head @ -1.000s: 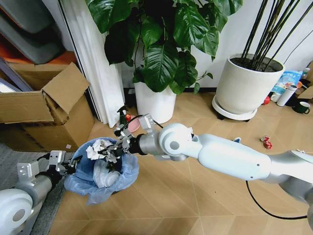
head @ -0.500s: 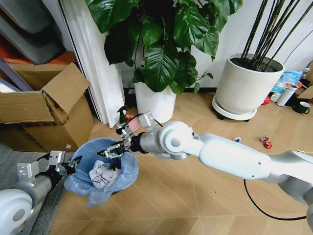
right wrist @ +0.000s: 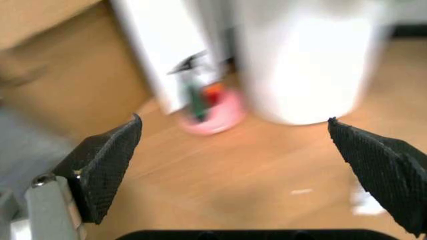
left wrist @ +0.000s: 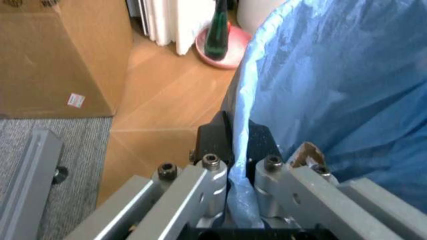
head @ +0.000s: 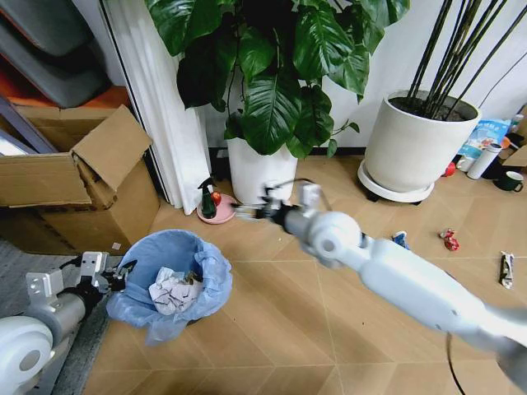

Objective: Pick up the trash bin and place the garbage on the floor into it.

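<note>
Our left gripper [left wrist: 237, 175] clamps the trash bin's [head: 169, 284] rim, paper wads [head: 170, 290] inside; our right gripper [right wrist: 240, 165] hangs spread, empty; red wrapper [head: 449, 239] remains on the floor [head: 280, 329].

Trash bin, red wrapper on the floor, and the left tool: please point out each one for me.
trash bin [head: 211, 265], head view, on the blue bag over its rim.
red wrapper [head: 449, 239], head view, on its middle.
left tool [left wrist: 240, 150], left wrist view, between the tips clamping the bin's rim.
</note>
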